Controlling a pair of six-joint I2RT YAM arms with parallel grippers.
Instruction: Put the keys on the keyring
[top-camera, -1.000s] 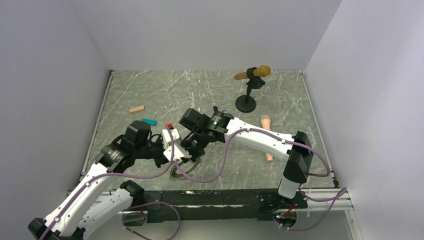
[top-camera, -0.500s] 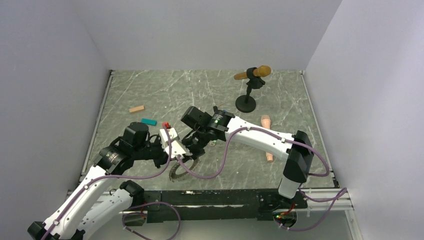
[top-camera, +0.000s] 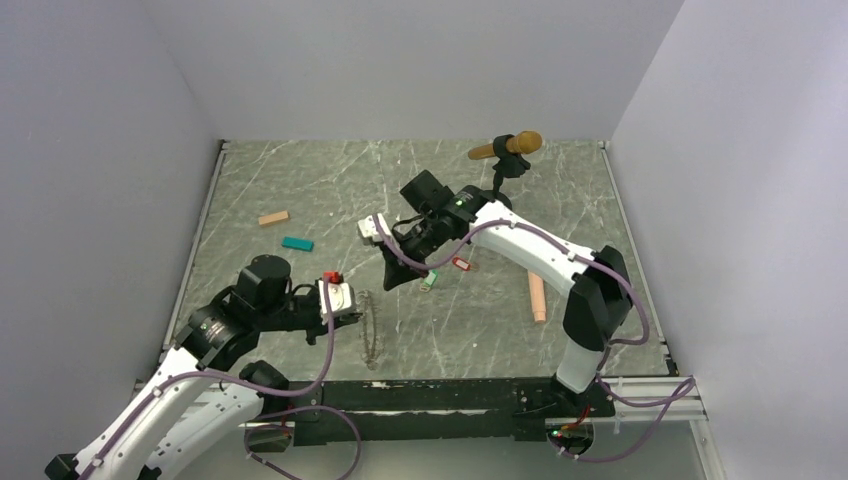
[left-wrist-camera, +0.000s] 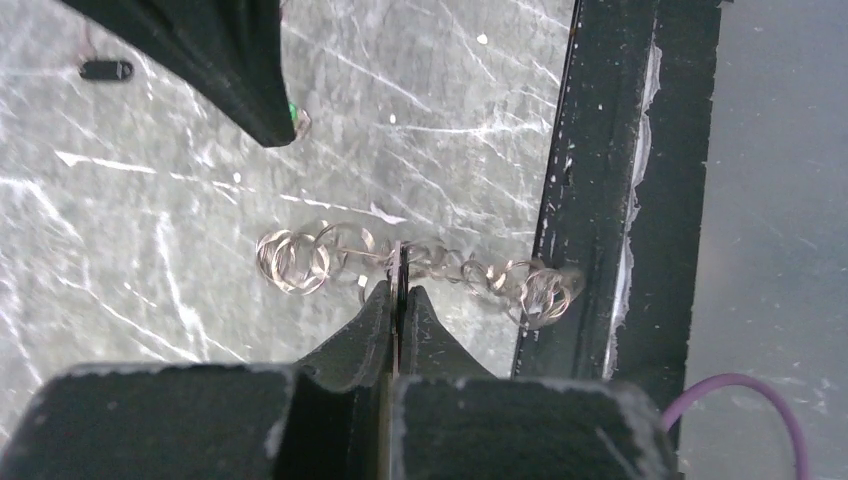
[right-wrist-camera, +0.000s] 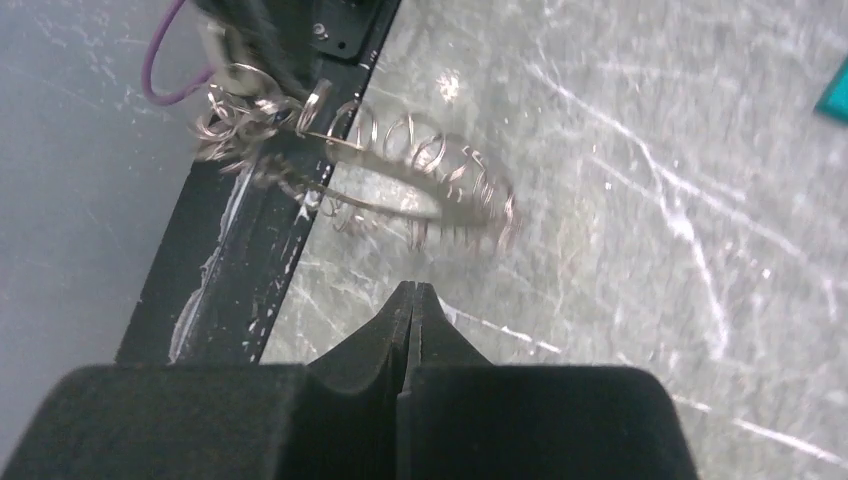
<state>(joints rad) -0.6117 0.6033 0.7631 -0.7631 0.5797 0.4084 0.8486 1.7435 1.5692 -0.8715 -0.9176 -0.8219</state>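
Left end effector (left-wrist-camera: 398, 292) clenched on the keyring (left-wrist-camera: 310, 256), gripping it on edge by the near rim of the table (top-camera: 300, 190). Right end effector (right-wrist-camera: 412, 300) clenched, nothing visible between its tips, clear of the ring. A red-tagged key (top-camera: 460, 263) and a green-tagged key (top-camera: 427, 283) lie loose on the table.

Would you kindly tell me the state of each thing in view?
Left end effector: shut on the keyring.
Right end effector: shut, empty.
The keyring: gripped, turned on edge.
The keys: loose, off the ring.
Gold microphone: raised, tilted.
Pink microphone: lying flat.
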